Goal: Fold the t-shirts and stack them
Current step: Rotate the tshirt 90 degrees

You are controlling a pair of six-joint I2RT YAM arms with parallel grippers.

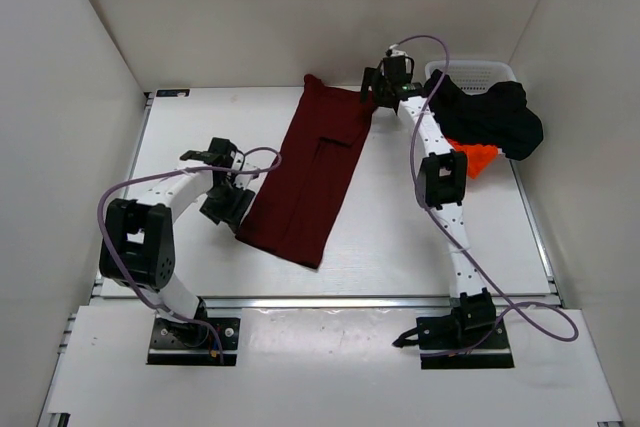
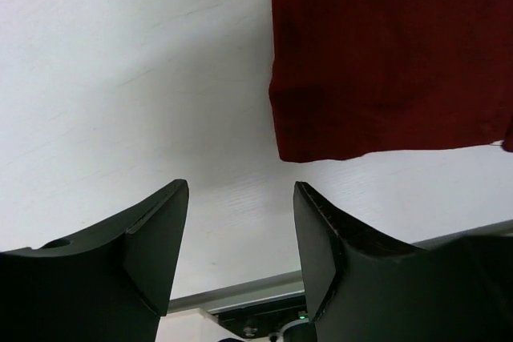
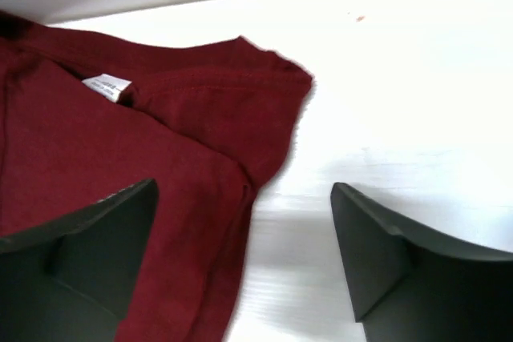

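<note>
Over the maroon shirt (image 1: 312, 172) | right arm (image 1: 440, 182) outstretched | right tool (image 3: 244, 188) spread

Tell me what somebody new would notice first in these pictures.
The maroon t-shirt, folded into a long strip, lies diagonally across the middle of the table. At the far right corner, the black t-shirt spills over a white basket, with the orange t-shirt peeking out below it. The left gripper and right gripper hover open near opposite ends of the maroon strip, holding nothing.
</note>
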